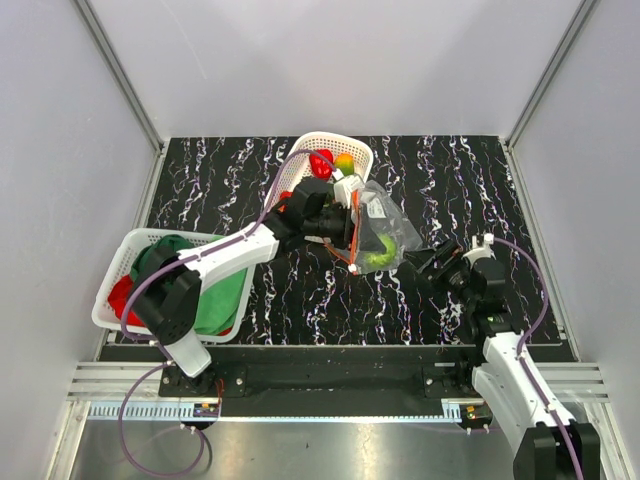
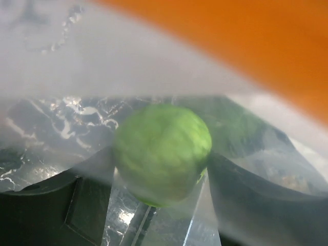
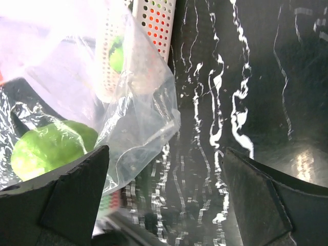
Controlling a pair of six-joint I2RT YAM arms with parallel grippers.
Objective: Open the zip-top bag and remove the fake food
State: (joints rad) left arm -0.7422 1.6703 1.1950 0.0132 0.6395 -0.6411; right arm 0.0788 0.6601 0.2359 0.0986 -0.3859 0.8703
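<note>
The clear zip-top bag [image 1: 385,215] is held up crumpled over mid-table, its red-orange zip strip [image 1: 345,262] toward my left arm. A green round fake food piece [image 1: 380,255] is in it. My left gripper [image 1: 365,245] is in the bag's mouth. In the left wrist view its fingers [image 2: 246,200] press both sides of the green piece [image 2: 161,154], hazy plastic [image 2: 77,66] all round and the zip strip [image 2: 246,41] above. My right gripper [image 1: 432,262] is open and empty just right of the bag. The right wrist view [image 3: 164,169] shows the bag [image 3: 138,118] and green piece [image 3: 48,148] at left.
A white mesh basket [image 1: 310,145] behind the bag holds a red piece [image 1: 321,165] and an orange-green piece [image 1: 343,162]; it also shows in the right wrist view [image 3: 154,25]. A second white basket [image 1: 130,250] at left holds a green cloth [image 1: 215,300] and a red cloth [image 1: 120,295].
</note>
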